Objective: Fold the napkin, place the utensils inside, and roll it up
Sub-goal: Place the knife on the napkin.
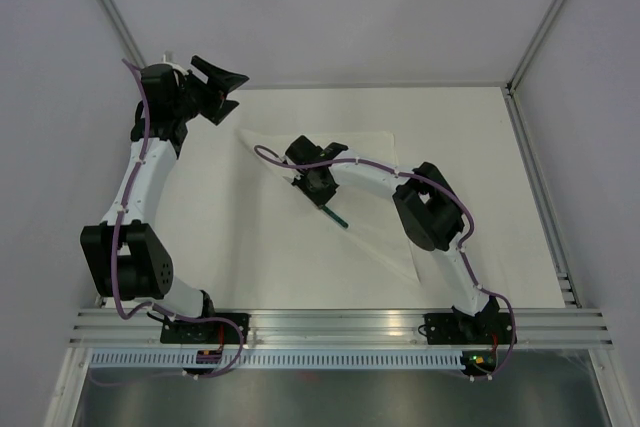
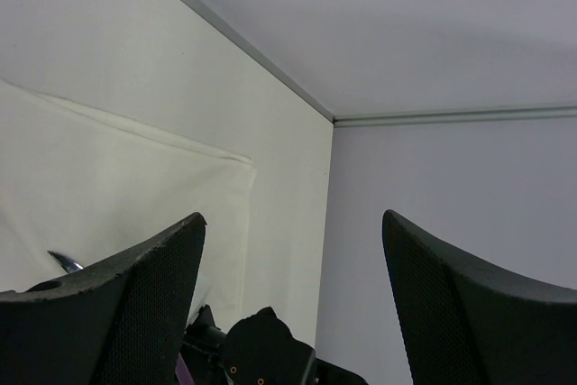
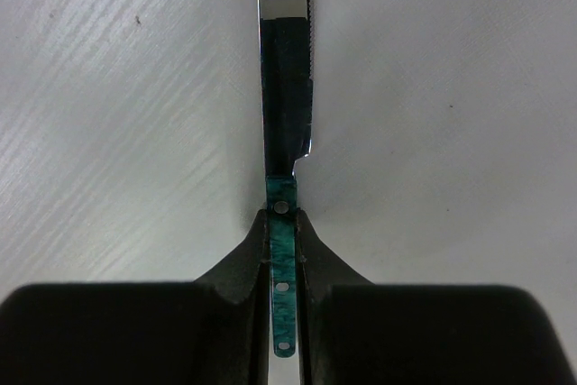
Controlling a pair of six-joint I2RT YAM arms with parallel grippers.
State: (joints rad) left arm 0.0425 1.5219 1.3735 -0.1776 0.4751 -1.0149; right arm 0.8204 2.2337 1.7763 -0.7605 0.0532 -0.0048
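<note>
The napkin (image 1: 372, 219) lies on the table folded into a white triangle, its long edge running from back left to front right. My right gripper (image 1: 322, 192) hovers over the napkin's left part, shut on the teal-green handle of a knife (image 1: 336, 217). In the right wrist view the handle (image 3: 281, 250) sits pinched between the fingertips of the gripper (image 3: 282, 223) and the serrated steel blade points away over the cloth. My left gripper (image 1: 222, 87) is open and empty, raised at the back left corner. Its wrist view (image 2: 293, 218) shows the napkin (image 2: 135, 187) below.
Grey walls enclose the white table on three sides, with a metal frame post (image 1: 110, 7) near the left gripper. The right arm's elbow (image 1: 430, 209) hangs over the napkin's right edge. An aluminium rail (image 1: 340, 325) runs along the near edge.
</note>
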